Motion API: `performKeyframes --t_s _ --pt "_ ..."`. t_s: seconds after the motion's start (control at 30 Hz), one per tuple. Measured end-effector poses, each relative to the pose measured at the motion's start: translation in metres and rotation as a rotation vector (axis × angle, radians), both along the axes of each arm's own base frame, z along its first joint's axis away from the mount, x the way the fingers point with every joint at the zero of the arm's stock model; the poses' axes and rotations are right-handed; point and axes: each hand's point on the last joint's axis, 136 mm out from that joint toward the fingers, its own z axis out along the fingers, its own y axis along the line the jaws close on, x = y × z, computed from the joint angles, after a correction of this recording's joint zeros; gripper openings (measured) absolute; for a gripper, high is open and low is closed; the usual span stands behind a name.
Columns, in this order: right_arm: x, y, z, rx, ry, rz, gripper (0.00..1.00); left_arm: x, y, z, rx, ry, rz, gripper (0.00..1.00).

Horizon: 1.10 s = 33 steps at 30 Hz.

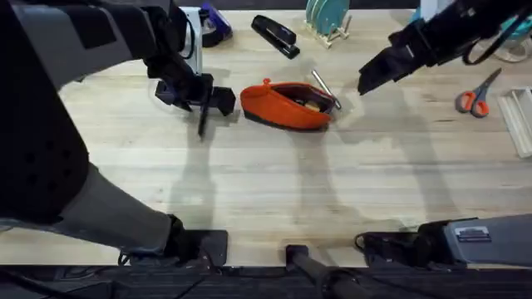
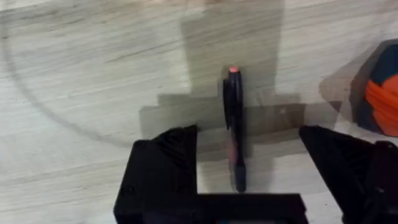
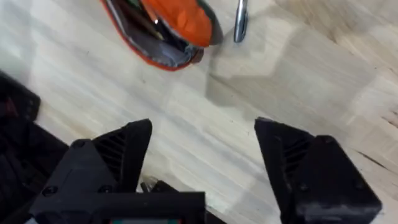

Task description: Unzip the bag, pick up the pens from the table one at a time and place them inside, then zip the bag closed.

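The orange bag (image 1: 287,106) lies mid-table with its zip open and things showing inside. Its open mouth (image 3: 165,31) faces my right wrist camera. A silvery pen (image 1: 324,87) rests on the table against the bag's far right end (image 3: 240,22). My right gripper (image 1: 366,81) hovers open to the right of it, its fingers (image 3: 118,155) spread with nothing between them. Left of the bag, my left gripper (image 1: 208,98) is open over a black pen (image 1: 202,120). This pen (image 2: 234,124) has a red end and sits between the spread fingers (image 2: 165,168), touching neither.
At the back of the table are a black stapler (image 1: 274,35) and a teal plate rack (image 1: 326,17). Orange-handled scissors (image 1: 475,98) and a white strip (image 1: 522,120) lie at the right. The near half of the table (image 1: 274,199) is bare wood.
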Motion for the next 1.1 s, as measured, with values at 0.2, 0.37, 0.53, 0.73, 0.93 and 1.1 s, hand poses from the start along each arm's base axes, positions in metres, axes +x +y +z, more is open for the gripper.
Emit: performKeyframes --t_s 0.2,0.37,0.53,0.73,0.93,1.1 --pt "-0.013 -0.001 -0.009 0.006 -0.008 -0.037 0.996 0.000 0.000 0.000 0.001 0.000 0.000 0.997" --pt "-0.017 -0.002 0.001 0.013 -0.046 -0.046 0.996 0.000 0.000 0.000 0.001 0.000 0.000 0.996" --pt "-0.023 -0.002 0.005 0.013 -0.046 -0.046 0.996 0.000 0.003 -0.001 0.013 0.001 0.007 0.659" --pt "-0.026 -0.002 0.004 0.011 -0.035 -0.047 0.996 0.001 0.003 -0.002 0.014 -0.001 0.007 0.052" --pt "-0.026 -0.002 0.004 0.011 -0.034 -0.047 0.996 0.002 0.002 -0.002 0.011 -0.001 0.006 0.043" --pt "-0.026 -0.002 0.004 0.012 -0.033 -0.049 0.996 0.002 0.002 -0.002 0.011 -0.001 0.007 0.043"
